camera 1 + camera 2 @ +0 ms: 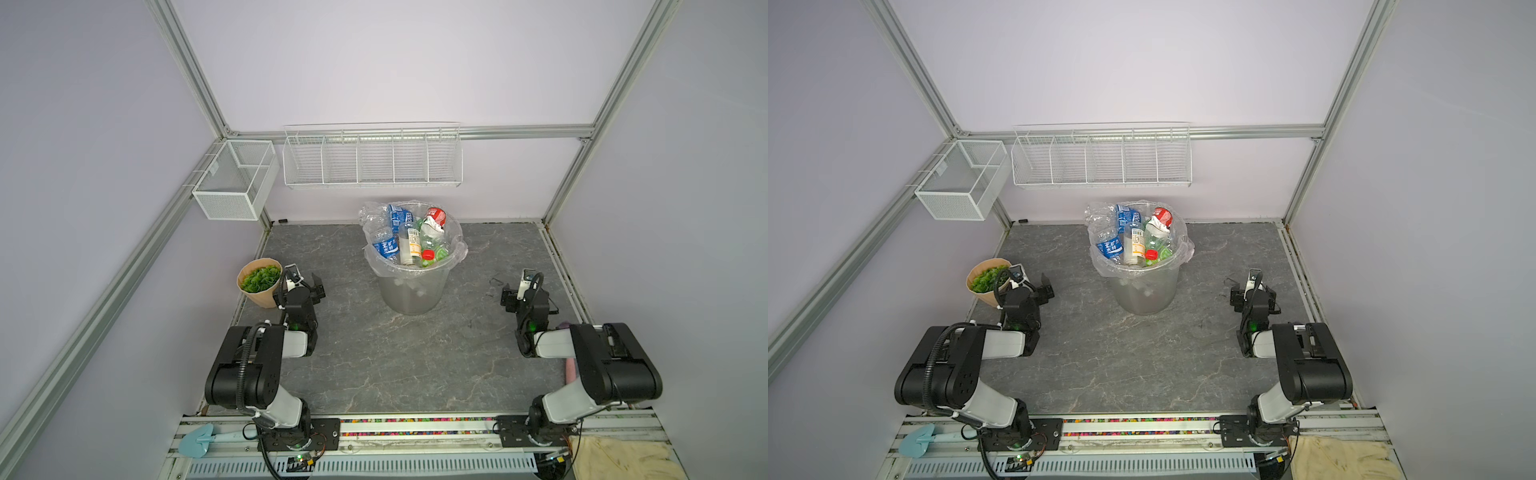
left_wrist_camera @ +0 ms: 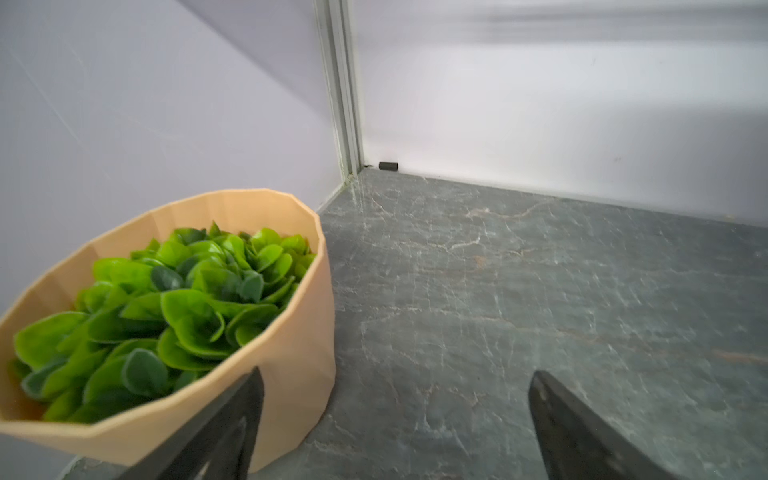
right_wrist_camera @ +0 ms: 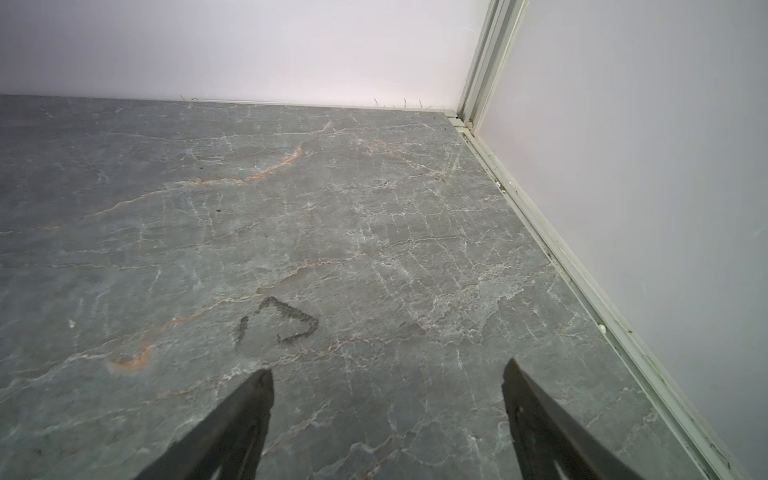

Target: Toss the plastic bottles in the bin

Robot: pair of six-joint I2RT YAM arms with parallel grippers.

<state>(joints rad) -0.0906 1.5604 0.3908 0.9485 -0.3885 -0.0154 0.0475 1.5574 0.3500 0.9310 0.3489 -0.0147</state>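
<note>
Plastic bottles (image 1: 409, 239) piled high in the bin (image 1: 409, 291), back middle of the table (image 1: 415, 365).
Both arms hang well apart from it, one on each side: the left fingers (image 2: 232, 428) spread wide and empty just beside a tan pot (image 2: 291, 332) of leaves, the right fingers (image 3: 237, 424) likewise wide and empty above the table.

1. The blue-label bottle (image 1: 386, 246) in the bin (image 1: 409, 291) carries white Chinese characters that seem to read 宝矿力水特.
2. The red-label bottle (image 1: 435, 216) has white lettering, too small to read.
3. The white-label bottle (image 1: 412, 243) shows a dark barcode-like print block I can't read.
4. A dark triangular scrawl (image 3: 297, 312) marks the tabletop (image 3: 415, 208), but it forms no word.
</note>
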